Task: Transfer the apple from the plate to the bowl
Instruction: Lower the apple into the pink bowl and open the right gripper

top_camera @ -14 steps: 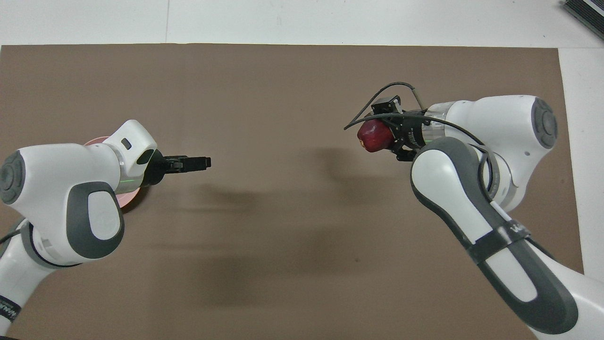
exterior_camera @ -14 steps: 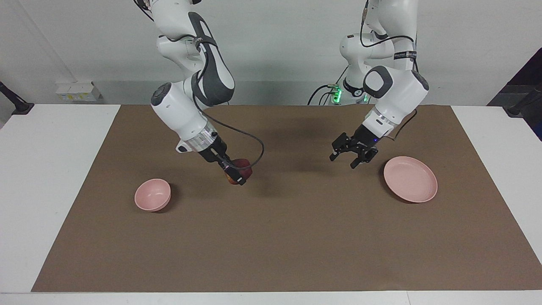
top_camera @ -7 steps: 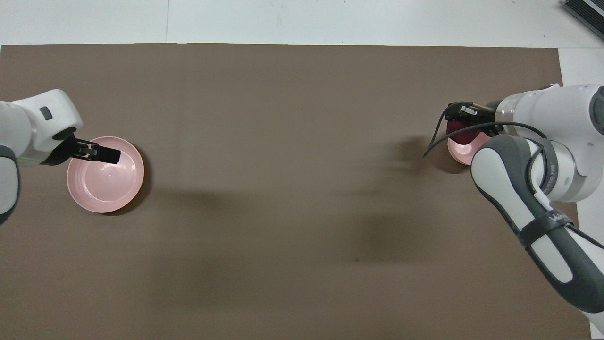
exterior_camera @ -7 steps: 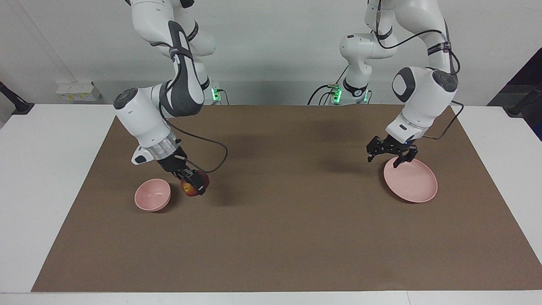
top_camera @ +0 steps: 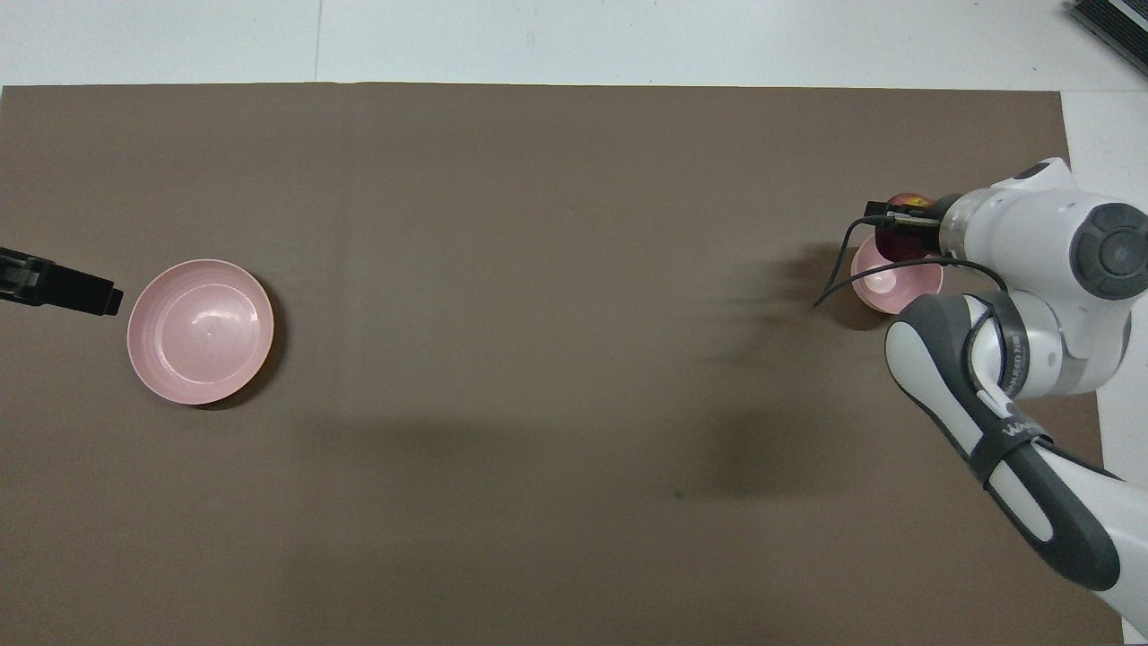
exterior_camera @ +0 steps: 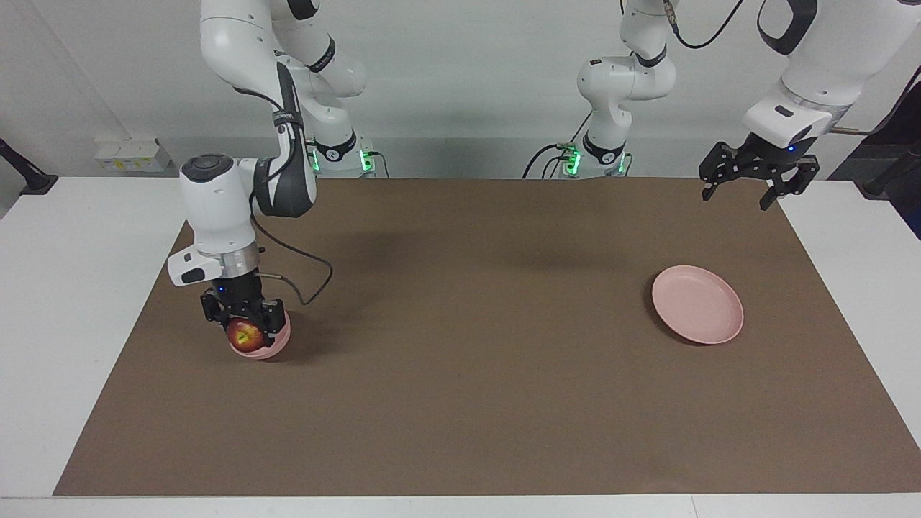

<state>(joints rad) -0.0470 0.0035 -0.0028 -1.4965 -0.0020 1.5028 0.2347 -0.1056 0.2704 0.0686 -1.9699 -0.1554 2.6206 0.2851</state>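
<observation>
The dark red apple (exterior_camera: 242, 337) with a yellowish patch is held in my right gripper (exterior_camera: 243, 329), which points down at a slant and is shut on it. It hangs at the rim of the small deep pink bowl (exterior_camera: 275, 346) at the right arm's end of the mat. In the overhead view the apple (top_camera: 900, 246) and the right gripper (top_camera: 901, 222) cover part of the bowl (top_camera: 883, 285). The flat pink plate (exterior_camera: 698, 303) lies bare at the left arm's end, also seen from overhead (top_camera: 200, 331). My left gripper (exterior_camera: 754, 185) (top_camera: 56, 287) is open and empty, raised high beside the plate.
A brown mat (exterior_camera: 475, 374) covers most of the white table (exterior_camera: 72, 302). The right arm's cable (exterior_camera: 313, 277) loops beside the bowl. Nothing else stands on the mat.
My right gripper carried the apple from over the middle of the mat to the bowl and turned to point down. My left gripper rose and drew away from the plate toward its end.
</observation>
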